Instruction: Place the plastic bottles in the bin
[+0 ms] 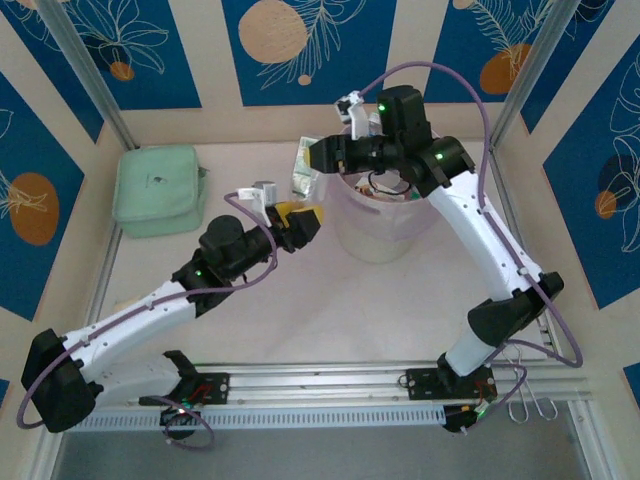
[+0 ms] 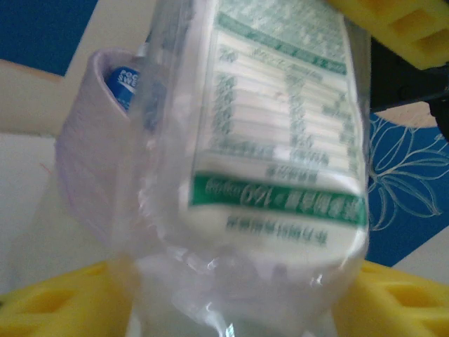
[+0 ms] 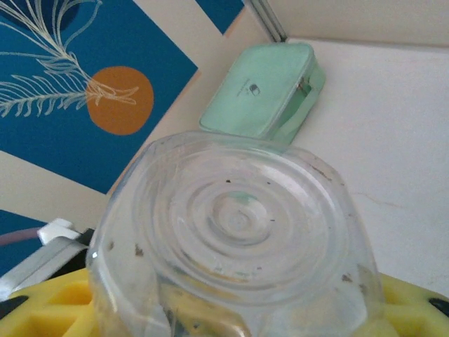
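One bottle (image 1: pixel 303 172), clear with a green-and-white label, is held off the bench (image 1: pixel 330 320) at far centre, just left of the bin (image 1: pixel 382 242) rim, not yet over it. Left hand (image 1: pixel 300 218) reaches in from near left. In its wrist view its yellow pads (image 2: pixel 63 298) are pinching the clear, crumpled end. The label print reads upside down, so the base points away from this hand. Right hand (image 1: pixel 312 158) lies across the bin's far-left rim, reaching in from the right. Its wrist view looks straight onto a round ribbed base (image 3: pixel 235 217), by my reading the same bottle, with its own pads (image 3: pixel 410 305) either side. Whether they press or merely flank it, cannot tell. Bin already has bottles in it; a blue-label bottle (image 2: pixel 125 86) shows just inside the rim. Mint-green pouch (image 1: pixel 157 190) sits far left, well apart, not part of the job. Handling, judged: empty, very light, thin-walled, dented and soft through the middle, slick film label. Likely to buckle and may squirt out under a hard pinch. Base ring and neck are the stiff parts, so best hold is across the body close to either, moderate squeeze. Nothing fragile in the drop; it only needs to be past the rim before letting go.
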Controlling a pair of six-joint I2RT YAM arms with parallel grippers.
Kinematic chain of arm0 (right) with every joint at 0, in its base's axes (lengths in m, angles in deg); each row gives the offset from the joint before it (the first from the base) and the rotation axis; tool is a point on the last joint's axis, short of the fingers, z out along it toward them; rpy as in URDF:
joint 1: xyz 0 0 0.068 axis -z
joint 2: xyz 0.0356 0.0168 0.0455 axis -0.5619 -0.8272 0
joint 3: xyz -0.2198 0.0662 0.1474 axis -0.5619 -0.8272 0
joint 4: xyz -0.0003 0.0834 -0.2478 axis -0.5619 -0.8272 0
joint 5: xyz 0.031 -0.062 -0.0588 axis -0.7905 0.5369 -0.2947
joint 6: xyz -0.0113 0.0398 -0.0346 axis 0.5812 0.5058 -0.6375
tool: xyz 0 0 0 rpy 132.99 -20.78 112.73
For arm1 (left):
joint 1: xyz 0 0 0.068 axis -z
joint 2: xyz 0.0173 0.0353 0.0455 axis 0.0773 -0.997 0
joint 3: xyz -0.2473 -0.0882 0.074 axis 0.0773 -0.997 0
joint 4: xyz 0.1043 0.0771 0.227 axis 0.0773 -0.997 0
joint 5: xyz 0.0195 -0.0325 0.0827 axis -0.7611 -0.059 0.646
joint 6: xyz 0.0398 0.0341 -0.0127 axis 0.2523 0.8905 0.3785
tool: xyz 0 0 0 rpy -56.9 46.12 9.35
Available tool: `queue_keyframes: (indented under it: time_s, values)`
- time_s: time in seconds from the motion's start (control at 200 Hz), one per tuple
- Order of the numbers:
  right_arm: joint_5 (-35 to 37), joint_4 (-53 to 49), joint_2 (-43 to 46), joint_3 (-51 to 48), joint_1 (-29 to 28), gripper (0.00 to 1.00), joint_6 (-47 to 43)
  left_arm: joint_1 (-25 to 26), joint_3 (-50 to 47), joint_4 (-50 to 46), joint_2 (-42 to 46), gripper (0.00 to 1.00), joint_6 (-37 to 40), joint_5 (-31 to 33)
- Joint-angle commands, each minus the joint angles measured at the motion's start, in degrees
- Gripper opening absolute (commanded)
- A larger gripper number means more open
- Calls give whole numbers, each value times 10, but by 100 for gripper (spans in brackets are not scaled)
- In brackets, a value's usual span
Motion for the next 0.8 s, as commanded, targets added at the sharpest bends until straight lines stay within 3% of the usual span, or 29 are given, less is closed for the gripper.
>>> queue_keyframes:
  time_s: [0.0,0.055,0.205,0.285,0.465,0.55,0.665,0.795]
  values:
    - [23,16,52,41,46,51,-23,2,15,-10,-5,90,-13,-5]
    - [96,8,72,49,65,47,-37,2,16,-24,-3,95,-16,4]
    - [392,-22,118,62,79,39,-138,1,36,-84,-15,100,-19,27]
    - [458,11,145,24,117,37,-171,-2,52,-88,-38,100,-26,26]
    - [430,150,199,-99,262,26,-144,-12,84,-77,-93,100,-58,-5]
    - [366,220,197,-142,312,19,-112,-13,90,-68,-111,100,-66,-11]
    - [264,292,171,-165,336,15,-76,-14,99,-61,-135,100,-76,-17]
    - [213,329,149,-170,335,13,-58,-14,103,-50,-150,100,-87,-21]
